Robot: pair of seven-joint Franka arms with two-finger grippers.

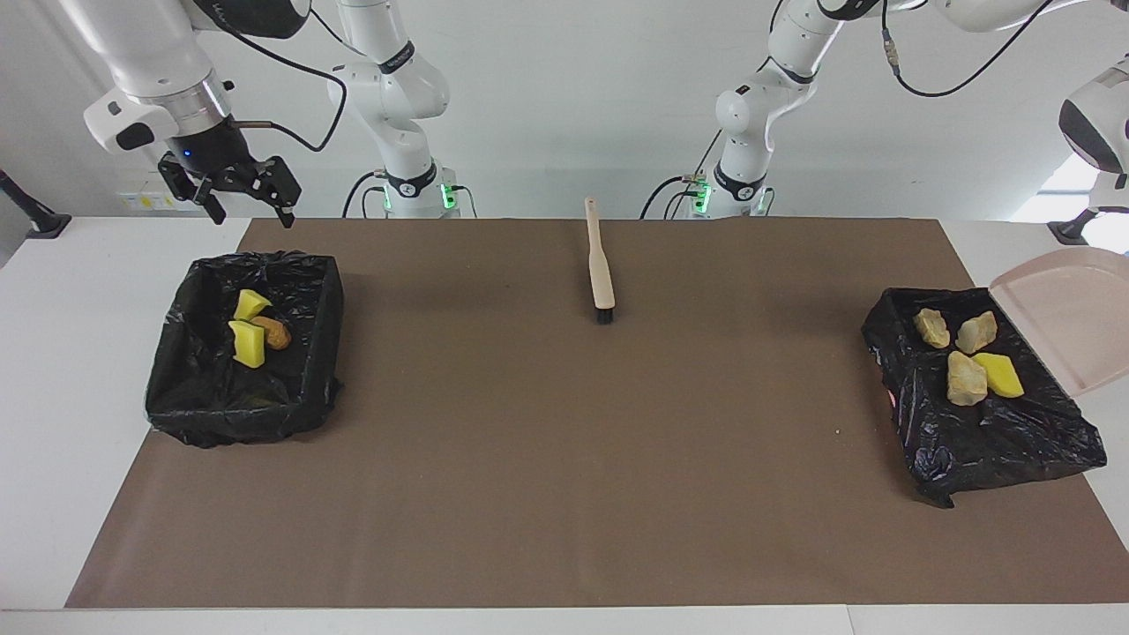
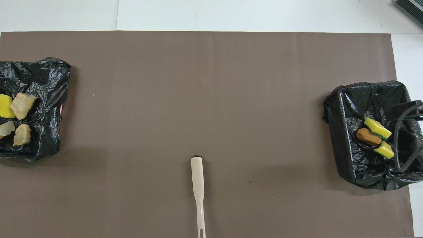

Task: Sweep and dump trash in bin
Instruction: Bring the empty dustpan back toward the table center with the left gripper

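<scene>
The pink dustpan hangs tilted over the black-lined bin at the left arm's end. It is bare, and its handle runs out of the facing view, where my left gripper holds it unseen. Several pieces of trash lie in that bin: tan lumps and a yellow sponge. My right gripper hangs open and empty over the other bin. That bin holds two yellow sponge chunks and a brown lump.
A beige brush lies on the brown mat midway between the arms' bases, bristles pointing away from the robots. A black cable of the right arm hangs over its bin.
</scene>
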